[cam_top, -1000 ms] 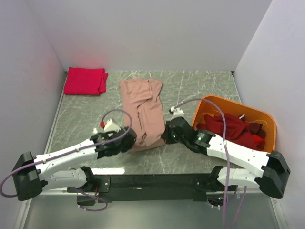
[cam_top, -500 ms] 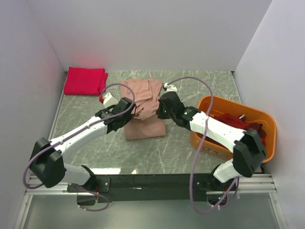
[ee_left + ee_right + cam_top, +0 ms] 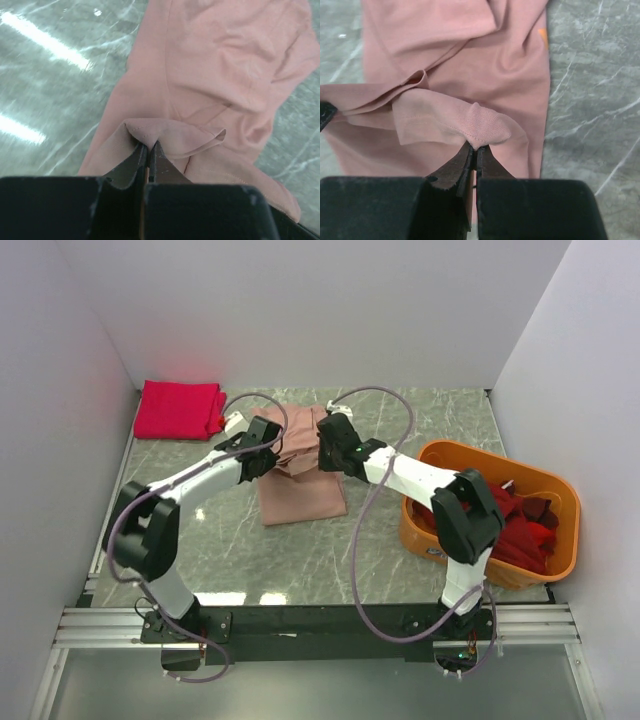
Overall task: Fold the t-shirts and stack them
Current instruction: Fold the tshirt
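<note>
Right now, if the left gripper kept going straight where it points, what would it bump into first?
Most likely the pink shirt. The left gripper is shut on a fold of it, and more of that shirt lies spread straight ahead, though depth is hard to judge.

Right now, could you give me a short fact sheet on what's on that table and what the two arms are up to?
Being worked on: dusty-pink cloth t-shirt, lying partly folded on the grey marbled table
Left fingers: shut, pinching a fold of the pink cloth
Right fingers: shut, pinching another fold of it
Already folded: crimson-pink cloth shirt, far left corner
Waiting: dark red cloth shirts, heaped in the orange plastic tub on the right
</note>
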Available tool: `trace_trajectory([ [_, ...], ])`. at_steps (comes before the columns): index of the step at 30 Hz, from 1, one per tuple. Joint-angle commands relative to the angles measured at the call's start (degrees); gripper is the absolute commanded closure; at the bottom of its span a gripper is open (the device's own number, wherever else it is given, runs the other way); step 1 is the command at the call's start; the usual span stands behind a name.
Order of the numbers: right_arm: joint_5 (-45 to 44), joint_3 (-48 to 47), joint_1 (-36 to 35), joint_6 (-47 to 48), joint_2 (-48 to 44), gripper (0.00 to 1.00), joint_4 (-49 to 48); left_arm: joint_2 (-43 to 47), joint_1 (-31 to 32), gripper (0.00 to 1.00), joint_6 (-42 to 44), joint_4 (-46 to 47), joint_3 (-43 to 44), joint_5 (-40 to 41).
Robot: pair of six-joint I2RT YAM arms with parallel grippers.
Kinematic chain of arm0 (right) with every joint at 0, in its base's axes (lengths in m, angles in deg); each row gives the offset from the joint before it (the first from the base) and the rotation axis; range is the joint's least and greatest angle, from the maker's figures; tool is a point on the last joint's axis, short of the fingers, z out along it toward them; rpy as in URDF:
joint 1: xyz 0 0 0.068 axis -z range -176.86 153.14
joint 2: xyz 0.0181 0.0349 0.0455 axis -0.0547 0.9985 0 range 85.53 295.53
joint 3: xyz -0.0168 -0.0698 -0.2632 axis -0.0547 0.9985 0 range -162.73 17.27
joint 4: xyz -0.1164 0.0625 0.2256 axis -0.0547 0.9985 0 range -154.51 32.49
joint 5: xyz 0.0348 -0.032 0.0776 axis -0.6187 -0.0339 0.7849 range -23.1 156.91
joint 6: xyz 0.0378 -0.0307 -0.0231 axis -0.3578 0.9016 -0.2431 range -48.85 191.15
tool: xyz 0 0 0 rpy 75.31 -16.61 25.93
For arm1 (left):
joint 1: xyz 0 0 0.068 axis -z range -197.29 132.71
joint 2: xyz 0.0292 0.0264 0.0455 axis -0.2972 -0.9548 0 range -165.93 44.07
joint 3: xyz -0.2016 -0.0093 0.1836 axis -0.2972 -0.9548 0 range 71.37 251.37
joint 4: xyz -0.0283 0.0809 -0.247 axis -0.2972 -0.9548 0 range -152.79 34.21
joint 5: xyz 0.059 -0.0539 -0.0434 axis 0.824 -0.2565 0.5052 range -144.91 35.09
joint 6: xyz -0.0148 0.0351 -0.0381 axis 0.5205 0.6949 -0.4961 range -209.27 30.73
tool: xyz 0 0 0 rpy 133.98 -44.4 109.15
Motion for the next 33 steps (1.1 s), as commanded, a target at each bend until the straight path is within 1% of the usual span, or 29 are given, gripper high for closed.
trace_trajectory([
  [1,-5.6,-5.2,0.6,1.2,3.1,1.00,1.5,-3.4,-1.4,0.98,4.9,4.2,3.7,-3.1],
  [4,-5.9,-8.3,1.3,1.6,6.1,1.00,2.6,-6.7,-2.3,0.96,5.5,4.2,5.8,-4.5],
  [8,-6.2,-12.8,2.3,-0.1,10.1,1.00,6.0,-10.1,-3.2,0.87,6.2,4.5,8.5,-4.6],
  [10,-5.5,-14.7,2.9,-0.3,11.8,0.94,6.8,-11.1,-4.2,0.81,6.5,3.9,9.6,-5.0],
  [11,-5.2,-15.2,2.9,-0.4,12.1,0.82,7.0,-12.2,-4.5,0.71,6.8,3.6,10.8,-5.3],
  [12,-4.7,-16.4,3.2,-0.4,12.9,0.74,7.3,-12.6,-4.8,0.62,7.2,3.6,11.4,-5.9],
  [13,-4.4,-17.1,3.6,-0.4,13.2,0.62,8.1,-12.8,-5.3,0.52,7.7,3.4,11.9,-6.7],
  [14,-4.4,-17.7,3.7,-0.1,13.4,0.49,8.5,-13.2,-5.4,0.32,8.3,3.3,12.9,-7.2],
  [16,-4.3,-19.1,4.0,0.1,13.0,0.43,9.8,-12.9,-5.7,0.16,9.0,2.0,13.6,-7.5],
  [17,-4.2,-18.9,4.0,0.5,12.6,0.39,9.7,-11.9,-5.7,0.04,9.4,2.0,13.4,-7.7],
  [18,-3.8,-17.4,4.1,0.9,10.8,0.34,9.3,-11.0,-5.7,0.01,9.4,2.0,12.6,-7.9],
  [19,-3.3,-16.3,4.1,1.1,9.8,0.31,8.9,-9.9,-5.7,0.01,9.3,2.3,11.8,-8.2],
  [20,-1.5,-14.7,4.1,1.1,7.1,0.30,8.3,-7.3,-5.7,0.01,9.4,2.6,9.1,-8.9],
  [22,0.7,-8.3,4.1,0.9,4.1,0.25,6.7,-4.2,-5.6,0.01,8.5,3.4,5.5,-9.7],
  [23,1.8,-5.7,4.0,0.1,0.9,0.25,5.8,-0.7,-5.6,0.01,8.2,3.7,1.2,-10.4],
  [24,5.0,-0.4,4.1,-0.3,-0.9,0.25,4.9,1.2,-5.5,0.01,7.1,4.2,-1.4,-11.9],
  [25,6.4,2.7,4.1,-0.8,-2.5,0.25,2.9,3.2,-5.3,0.01,6.4,5.1,-4.0,-12.7],
  [26,7.9,8.5,4.1,-1.7,-6.0,0.25,1.7,7.1,-5.0,0.01,5.8,6.9,-9.6,-13.7],
  [28,10.6,13.8,4.0,-2.6,-9.4,0.25,-1.3,10.7,-4.0,0.01,4.2,8.6,-14.8,-15.3],
  [29,11.9,16.1,4.1,-3.9,-11.0,0.26,-2.1,13.7,-2.9,0.01,3.7,9.6,-18.9,-15.5],
  [30,12.5,19.6,4.0,-4.4,-13.3,0.27,-2.8,14.9,-2.2,0.01,3.2,9.9,-20.8,-15.6],
  [31,14.7,21.3,4.0,-4.9,-14.5,0.28,-4.3,15.8,-1.7,0.01,2.0,10.1,-22.3,-16.0],
  [33,16.4,25.1,3.9,-6.1,-16.9,0.30,-6.7,17.8,-0.8,0.02,1.2,11.8,-26.3,-16.7],
])
